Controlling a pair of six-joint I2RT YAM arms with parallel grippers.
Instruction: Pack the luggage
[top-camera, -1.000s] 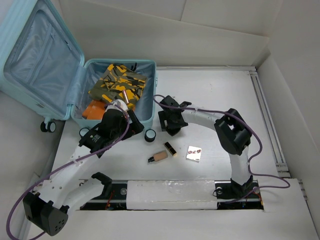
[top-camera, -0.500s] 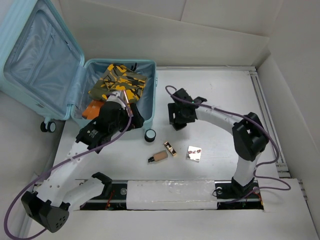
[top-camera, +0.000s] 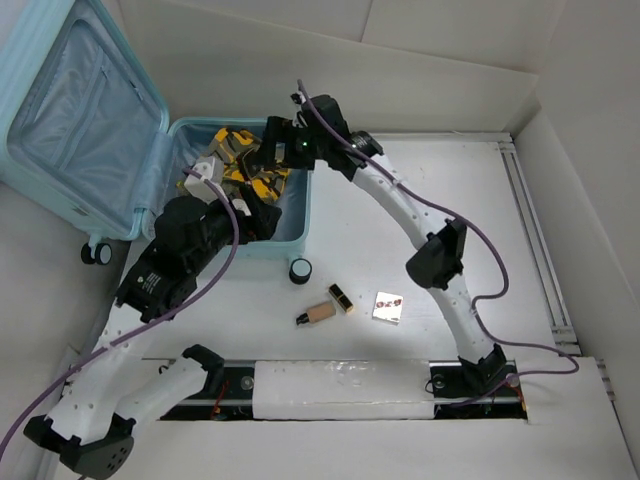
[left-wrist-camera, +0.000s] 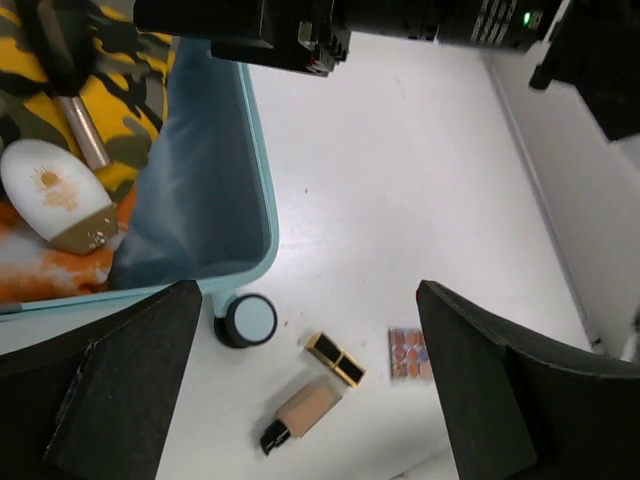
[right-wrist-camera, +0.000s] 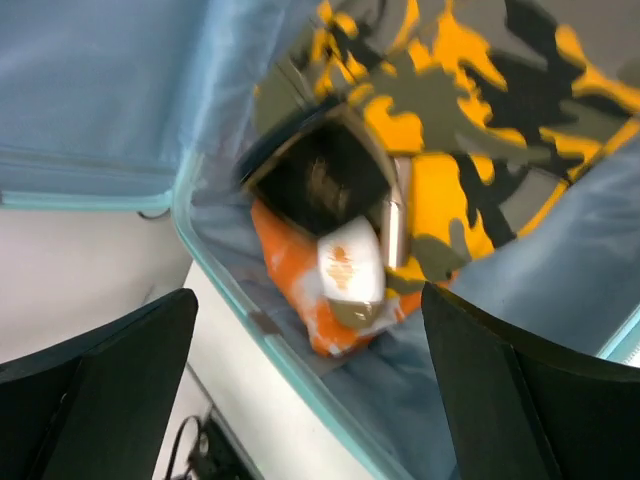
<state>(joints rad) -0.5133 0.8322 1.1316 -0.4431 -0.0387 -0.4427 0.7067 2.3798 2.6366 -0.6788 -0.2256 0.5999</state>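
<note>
Now both tools gape, released: the right tool (right-wrist-camera: 308, 295) hangs over the luggage (top-camera: 305, 185), the left tool (left-wrist-camera: 308, 300) above its near-right corner, bare counter (top-camera: 470, 180) beside.

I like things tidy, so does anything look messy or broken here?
Nothing looks spilled or broken. But three small makeup things lie on the table outside the suitcase: a lipstick, a little bottle lying on its side, and a palette.
</note>
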